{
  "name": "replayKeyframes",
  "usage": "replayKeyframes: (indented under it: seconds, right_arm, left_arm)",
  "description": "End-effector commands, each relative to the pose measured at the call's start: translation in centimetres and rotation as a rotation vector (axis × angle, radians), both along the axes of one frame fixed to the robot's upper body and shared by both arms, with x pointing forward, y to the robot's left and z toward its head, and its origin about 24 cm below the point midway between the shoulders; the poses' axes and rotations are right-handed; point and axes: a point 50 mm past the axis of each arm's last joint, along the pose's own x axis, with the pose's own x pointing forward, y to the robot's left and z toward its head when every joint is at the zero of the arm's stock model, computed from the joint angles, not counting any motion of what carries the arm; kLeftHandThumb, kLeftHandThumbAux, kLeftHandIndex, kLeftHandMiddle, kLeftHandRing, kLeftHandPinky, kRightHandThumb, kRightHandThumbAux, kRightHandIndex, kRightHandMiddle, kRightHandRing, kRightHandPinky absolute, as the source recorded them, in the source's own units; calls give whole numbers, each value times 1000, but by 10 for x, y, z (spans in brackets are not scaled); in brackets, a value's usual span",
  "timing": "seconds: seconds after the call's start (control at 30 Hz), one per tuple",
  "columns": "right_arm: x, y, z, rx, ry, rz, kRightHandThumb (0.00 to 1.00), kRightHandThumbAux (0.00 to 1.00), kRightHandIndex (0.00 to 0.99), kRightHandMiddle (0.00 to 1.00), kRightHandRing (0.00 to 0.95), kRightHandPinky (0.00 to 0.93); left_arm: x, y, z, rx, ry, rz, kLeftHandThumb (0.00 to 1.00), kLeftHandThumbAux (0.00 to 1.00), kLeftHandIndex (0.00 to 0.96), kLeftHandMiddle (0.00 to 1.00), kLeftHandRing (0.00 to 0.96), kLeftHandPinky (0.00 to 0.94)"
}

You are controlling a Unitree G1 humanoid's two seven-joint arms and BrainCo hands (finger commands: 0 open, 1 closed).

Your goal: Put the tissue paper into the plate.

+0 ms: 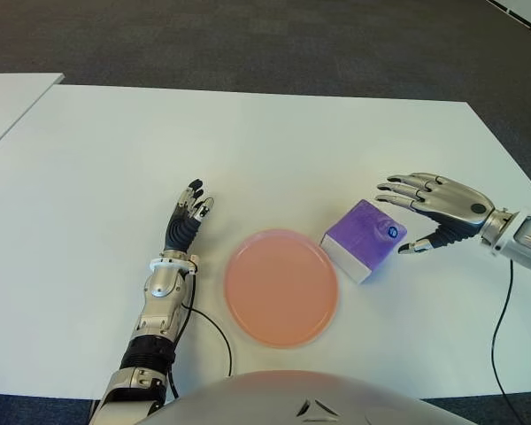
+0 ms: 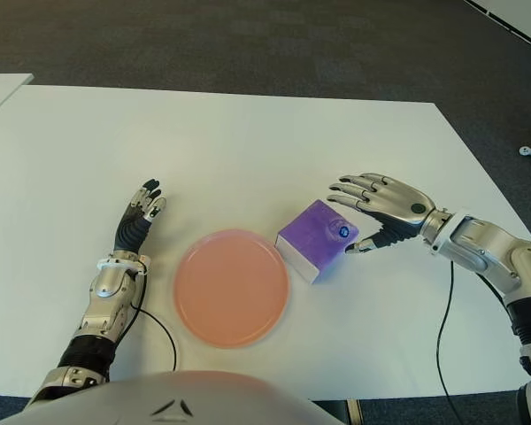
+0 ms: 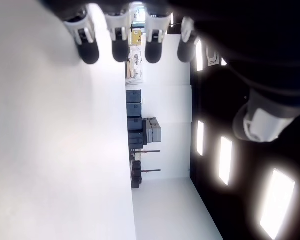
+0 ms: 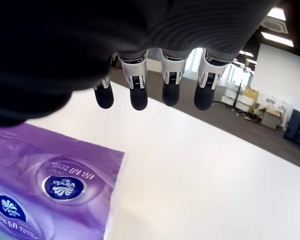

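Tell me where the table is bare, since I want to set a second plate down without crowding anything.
The far half of the white table, beyond both hands, is bare, as is its left part outside the left hand. It is crowded near the front: the pink plate sits close to the purple tissue pack, with the open right hand over the pack's far side.

Bright even light, faint shadows

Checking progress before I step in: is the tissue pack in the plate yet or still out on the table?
Still out. The tissue pack lies on the table beside the empty plate, with the right hand open over it.
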Motion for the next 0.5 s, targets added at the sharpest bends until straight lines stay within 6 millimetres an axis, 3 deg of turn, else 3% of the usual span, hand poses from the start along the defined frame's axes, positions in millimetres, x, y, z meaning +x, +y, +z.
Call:
replayKeyframes:
  seconds: [0.03, 0.5]
  right_arm:
    - [-1, 12, -1, 22, 13, 45, 396, 235, 0, 0, 0, 0]
    - [-3, 26, 6, 40, -48, 163, 362, 262, 0, 0, 0, 0]
  left_arm:
    - [-15, 0, -23, -16, 124, 22, 0, 459, 0, 0, 0, 0]
    - [-16, -1, -23, -18, 122, 15, 0, 457, 0, 0, 0, 0]
